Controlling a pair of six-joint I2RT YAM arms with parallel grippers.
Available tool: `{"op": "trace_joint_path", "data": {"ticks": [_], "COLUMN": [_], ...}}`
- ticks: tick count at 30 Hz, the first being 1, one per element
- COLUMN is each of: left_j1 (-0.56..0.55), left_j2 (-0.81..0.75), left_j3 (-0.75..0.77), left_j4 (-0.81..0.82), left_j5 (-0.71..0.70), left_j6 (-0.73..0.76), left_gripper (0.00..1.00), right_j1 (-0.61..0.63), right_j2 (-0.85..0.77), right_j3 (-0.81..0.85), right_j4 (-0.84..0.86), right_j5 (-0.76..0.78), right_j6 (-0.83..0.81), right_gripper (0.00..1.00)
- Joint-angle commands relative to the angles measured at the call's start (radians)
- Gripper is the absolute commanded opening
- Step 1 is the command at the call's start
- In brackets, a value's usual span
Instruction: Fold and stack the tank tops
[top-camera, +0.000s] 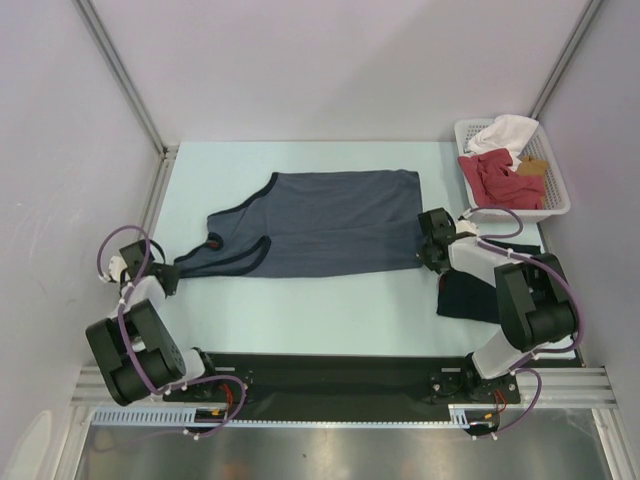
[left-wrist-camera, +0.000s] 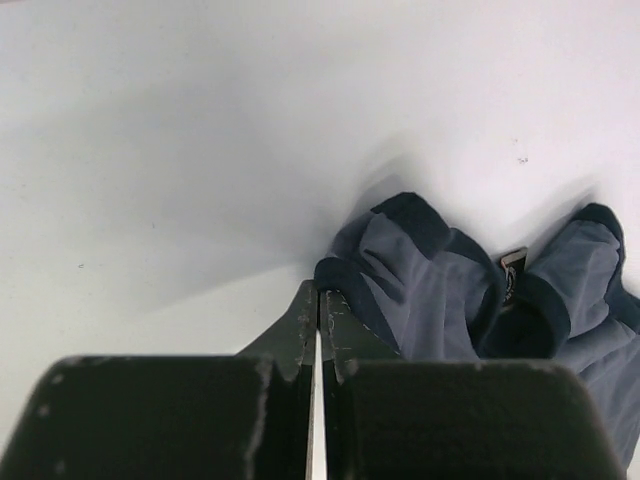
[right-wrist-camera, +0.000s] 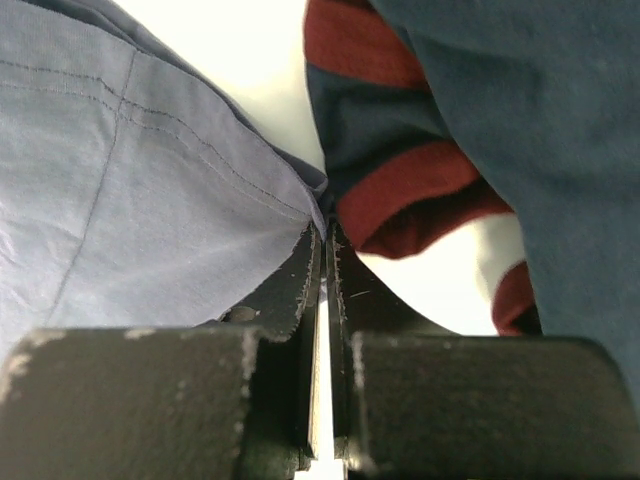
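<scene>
The slate-blue tank top lies spread flat mid-table, straps to the left, no lettering showing. My left gripper is shut on the end of its near strap, pulled out to the left; in the left wrist view the dark-trimmed strap bunches at the closed tips of the left gripper. My right gripper is shut on the near right hem corner, seen at the tips of the right gripper. The dark navy tank top with reddish trim lies crumpled under my right arm.
A white basket at the back right holds a red garment and a white garment. Grey walls close in the left, back and right sides. A black rail runs along the near edge.
</scene>
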Motion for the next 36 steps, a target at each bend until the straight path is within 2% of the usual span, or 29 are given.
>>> {"op": "trace_joint_path", "data": {"ticks": [1,12,17,18,19,20,21,22,25,27,29,33,36], "left_j1": [0.019,0.02,0.026,0.026,0.026,0.028,0.028,0.028,0.029,0.028,0.028,0.028,0.028], "left_j2": [-0.047,-0.081,-0.087,-0.093,-0.1,-0.103,-0.113,-0.118,-0.144,-0.161,-0.166,-0.124,-0.083], "left_j3": [0.036,0.052,0.055,0.055,0.055,0.055,0.056,0.061,0.07,0.081,0.107,0.156,0.145], "left_j4": [-0.009,-0.082,-0.102,-0.099,-0.101,-0.095,-0.09,-0.095,-0.108,-0.121,-0.139,-0.183,-0.162], "left_j5": [-0.035,-0.123,-0.149,-0.147,-0.147,-0.143,-0.135,-0.14,-0.163,-0.173,-0.18,-0.183,-0.128], "left_j6": [0.036,0.031,0.028,0.033,0.037,0.042,0.063,0.062,0.07,0.077,0.083,0.103,0.117], "left_gripper": [0.0,0.01,0.11,0.14,0.26,0.35,0.49,0.56,0.83,0.94,0.99,1.0,1.0], "right_j1": [0.014,0.083,0.106,0.109,0.111,0.119,0.122,0.123,0.125,0.123,0.123,0.122,0.117], "right_j2": [-0.048,-0.166,-0.208,-0.244,-0.261,-0.283,-0.313,-0.329,-0.367,-0.373,-0.369,-0.34,-0.317], "right_j3": [-0.016,-0.051,-0.116,-0.133,-0.146,-0.166,-0.168,-0.167,-0.141,-0.099,-0.061,0.019,0.038], "right_j4": [-0.093,-0.215,-0.258,-0.246,-0.238,-0.232,-0.237,-0.246,-0.27,-0.283,-0.301,-0.306,-0.261], "right_j5": [0.086,0.077,0.092,0.087,0.09,0.095,0.115,0.124,0.165,0.191,0.205,0.231,0.186], "right_j6": [0.01,0.039,0.102,0.103,0.108,0.111,0.117,0.113,0.087,0.061,0.015,-0.056,-0.116], "right_gripper": [0.0,0.0,0.05,0.08,0.22,0.29,0.36,0.43,0.47,0.48,0.5,0.5,0.5]}}
